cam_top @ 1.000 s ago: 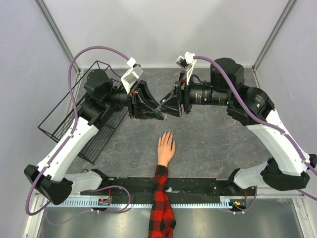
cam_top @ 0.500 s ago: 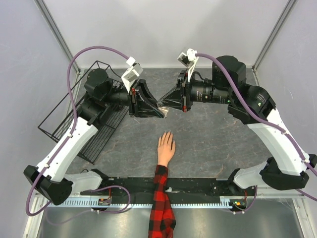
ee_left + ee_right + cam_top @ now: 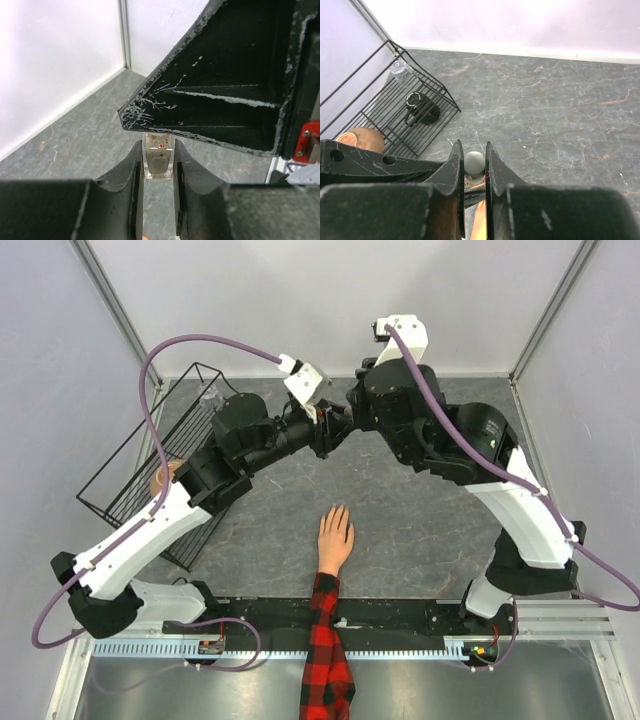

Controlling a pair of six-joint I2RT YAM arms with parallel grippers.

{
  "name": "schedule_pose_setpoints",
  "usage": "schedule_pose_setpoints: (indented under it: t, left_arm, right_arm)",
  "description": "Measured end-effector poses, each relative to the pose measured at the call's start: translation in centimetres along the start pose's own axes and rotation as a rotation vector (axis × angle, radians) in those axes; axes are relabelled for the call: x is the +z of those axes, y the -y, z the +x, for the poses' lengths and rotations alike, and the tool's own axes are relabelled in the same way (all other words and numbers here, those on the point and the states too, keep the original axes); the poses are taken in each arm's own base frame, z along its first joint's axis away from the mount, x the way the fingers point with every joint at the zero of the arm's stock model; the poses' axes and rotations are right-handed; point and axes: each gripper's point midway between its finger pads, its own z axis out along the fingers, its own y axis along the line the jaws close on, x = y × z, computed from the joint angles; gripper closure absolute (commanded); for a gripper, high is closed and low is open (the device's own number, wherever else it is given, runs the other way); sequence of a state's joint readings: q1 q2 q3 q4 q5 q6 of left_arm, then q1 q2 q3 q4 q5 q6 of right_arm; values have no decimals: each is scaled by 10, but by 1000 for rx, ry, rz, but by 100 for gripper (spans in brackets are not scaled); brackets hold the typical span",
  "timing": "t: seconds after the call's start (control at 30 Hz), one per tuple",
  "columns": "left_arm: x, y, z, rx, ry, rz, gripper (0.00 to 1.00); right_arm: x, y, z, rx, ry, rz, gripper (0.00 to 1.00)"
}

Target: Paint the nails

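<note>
Left fingers [image 3: 126, 176]: pinching a small clear bottle [image 3: 159, 161] with greyish contents, above the grey marbled tabletop [image 3: 420, 510].
Right fingers [image 3: 496, 174]: empty and nearly shut, meeting the left fingers tip to tip.
Nails [image 3: 338, 511]: skin-toned and barely visible, on the peach mannequin hand [image 3: 335, 538] with a red-and-black plaid sleeve [image 3: 325, 650]. The hand lies flat at 6 o'clock from the bottle, well apart.
Black wire basket [image 3: 210, 515]: at 9 o'clock.

Marbled table [image 3: 430, 510] bears mannequin hand [image 3: 335, 537], wire basket [image 3: 200, 525]

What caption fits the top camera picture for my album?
Left arm and right arm meet beyond the mannequin hand in its plaid sleeve.
</note>
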State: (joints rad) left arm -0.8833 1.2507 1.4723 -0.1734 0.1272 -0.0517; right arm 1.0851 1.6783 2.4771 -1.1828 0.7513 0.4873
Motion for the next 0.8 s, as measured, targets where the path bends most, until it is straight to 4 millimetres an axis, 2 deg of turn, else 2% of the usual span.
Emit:
schedule_pose_setpoints:
  t: [0.03,0.07,0.13,0.17,0.23,0.27,0.37,0.43,0.53,0.6,0.67,0.8]
  left_arm:
    - [0,0,5,7,-14,-8,98]
    - [0,1,9,10,-27,-7,98]
    - [0,2,17,17,-45,-2,98]
    - [0,2,18,19,-48,1,98]
    - [-5,3,24,24,-73,18,98]
    - [-7,3,24,24,-74,29,98]
    - [-18,5,16,8,-57,106,98]
    - [-28,8,11,-24,-44,182,98]
    - [-44,6,3,-74,-27,280,98]
    - [-53,9,-1,-97,-21,348,98]
    - [-60,18,-4,-121,-19,427,98]
    - [-76,41,-8,-183,-40,612,98]
  right_arm:
    - [1,2,5,3,-1,13,79]
    - [1,3,9,4,-4,17,67]
    - [2,5,16,12,-9,18,56]
    - [2,3,22,10,-25,4,46]
    - [1,2,24,7,-24,-8,38]
    - [-1,-1,24,8,-26,-29,30]
    - [-8,-10,19,7,-23,-107,15]
    - [-15,-18,14,-3,-20,-188,12]
    - [-30,-30,14,-42,-35,-344,14]
    - [-41,-35,15,-65,-54,-448,20]
    - [-53,-41,14,-85,-67,-551,34]
    - [-70,-53,11,-105,-73,-706,41]
